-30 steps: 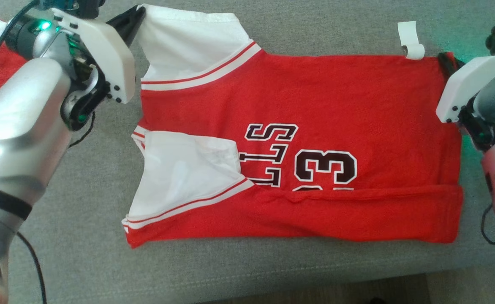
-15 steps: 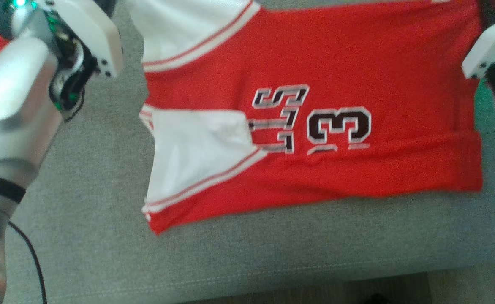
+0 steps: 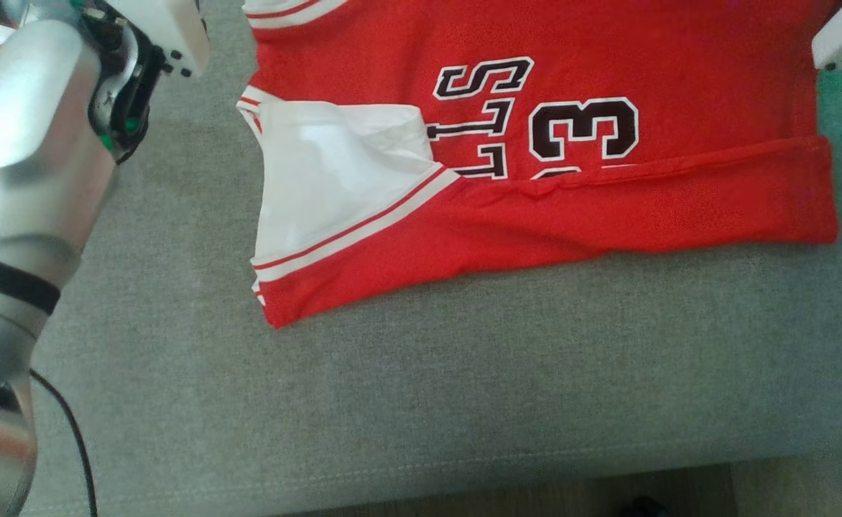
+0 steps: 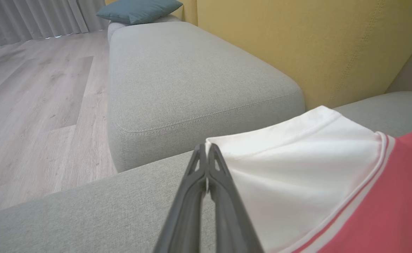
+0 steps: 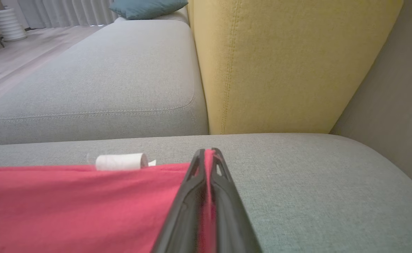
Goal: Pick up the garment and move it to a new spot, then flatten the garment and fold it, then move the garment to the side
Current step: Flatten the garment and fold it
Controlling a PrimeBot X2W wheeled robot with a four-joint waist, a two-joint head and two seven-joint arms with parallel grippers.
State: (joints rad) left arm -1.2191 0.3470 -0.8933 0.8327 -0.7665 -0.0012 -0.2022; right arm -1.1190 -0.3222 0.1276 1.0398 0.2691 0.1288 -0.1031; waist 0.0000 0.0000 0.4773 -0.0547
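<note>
Sofa seat (image 3: 464, 373), grey fabric, carries the garment (image 3: 608, 208): a red jersey with white sleeves, spread flat, print side up, with its near edge folded over along the length. Yellow backrest (image 5: 279, 63) stands behind the seat. A second grey cushion (image 4: 185, 70) lies beyond, with a teal pillow (image 4: 139, 10) at its far end.

Left gripper (image 4: 207, 149): jaws closed, pinching the edge of the far white sleeve (image 4: 297, 168). Right gripper (image 5: 208, 153): jaws closed, with red fabric at the garment's far corner clamped between them. A small curled white label is attached at the garment's far edge, near the right gripper.
</note>
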